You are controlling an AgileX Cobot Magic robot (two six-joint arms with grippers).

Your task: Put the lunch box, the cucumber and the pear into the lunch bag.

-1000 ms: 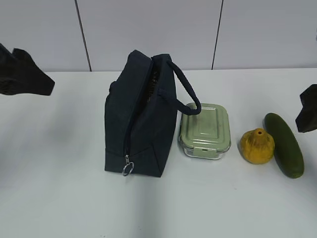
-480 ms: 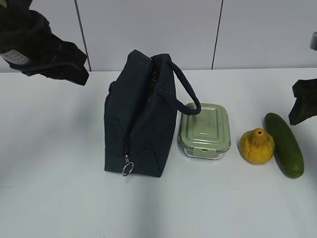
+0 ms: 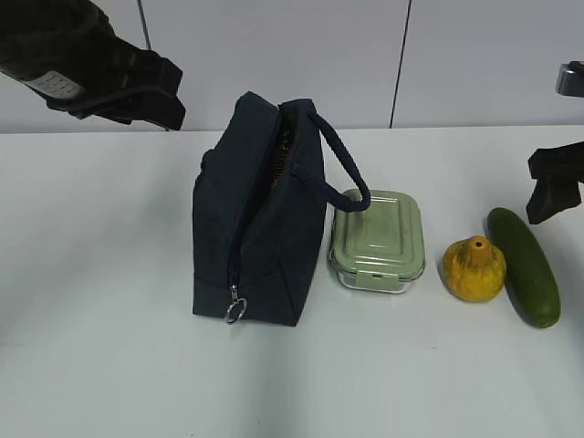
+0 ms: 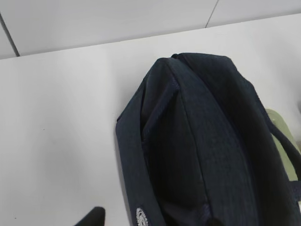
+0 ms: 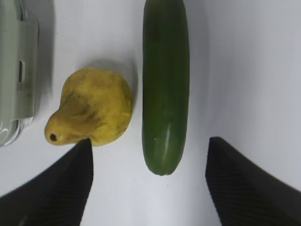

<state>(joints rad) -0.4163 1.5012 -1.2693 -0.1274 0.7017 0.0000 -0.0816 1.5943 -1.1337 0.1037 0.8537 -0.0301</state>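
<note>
1. Right gripper (image 5: 148, 183) wide open, empty, above the cucumber (image 5: 164, 84); left gripper (image 3: 151, 96) part open, empty, above the lunch bag (image 3: 260, 219).
2. Judgement: descend centred, jaws straddling the cucumber, clear of the pear (image 5: 91, 110).
3. Cucumber lies flat on the table (image 3: 100, 274), rightmost, long axis front-to-back, slightly slanted.

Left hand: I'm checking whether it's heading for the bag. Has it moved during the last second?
Yes. The left hand has moved right and up the picture, toward the unmoved lunch bag.
</note>
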